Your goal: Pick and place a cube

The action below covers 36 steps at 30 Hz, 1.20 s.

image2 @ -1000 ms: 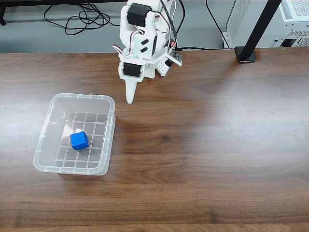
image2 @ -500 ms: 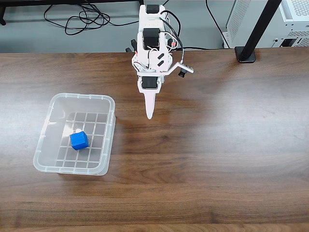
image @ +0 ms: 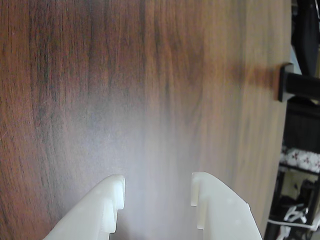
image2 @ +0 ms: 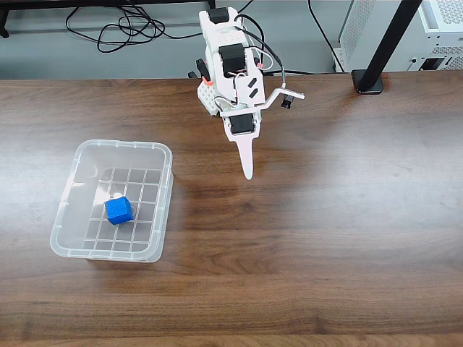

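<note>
The small bright blue cube [image2: 119, 210] rests on the gridded floor of the clear plastic bin [image2: 168, 173] at the left of the fixed view. My white gripper [image2: 248, 172] hangs over bare wood to the right of the bin, well apart from the cube. In the wrist view the gripper [image: 157, 182] is open, its two white fingers [image: 107, 200] spread with only dark tabletop between them.
A black pole stands on a base [image2: 370, 81] at the table's back right; that base [image: 295, 82] sits at the right edge of the wrist view. Black cables [image2: 123, 29] lie behind the table, and a white case [image2: 441, 29] is at top right.
The arm has swung rightwards, away from the bin, towards the middle of the table. The cube has stayed put in the bin.
</note>
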{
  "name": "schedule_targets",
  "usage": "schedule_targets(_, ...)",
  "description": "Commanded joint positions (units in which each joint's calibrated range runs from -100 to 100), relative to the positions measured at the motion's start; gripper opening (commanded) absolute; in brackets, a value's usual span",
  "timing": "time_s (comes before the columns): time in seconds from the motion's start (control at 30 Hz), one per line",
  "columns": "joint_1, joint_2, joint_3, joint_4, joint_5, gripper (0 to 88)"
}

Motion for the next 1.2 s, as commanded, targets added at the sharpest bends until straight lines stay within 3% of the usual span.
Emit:
schedule_targets(0.0,2.4,-0.3,-0.6,2.0,0.1,12.6)
schedule_targets(1.17,3.4,-1.4,-2.3,9.1,3.4,12.6)
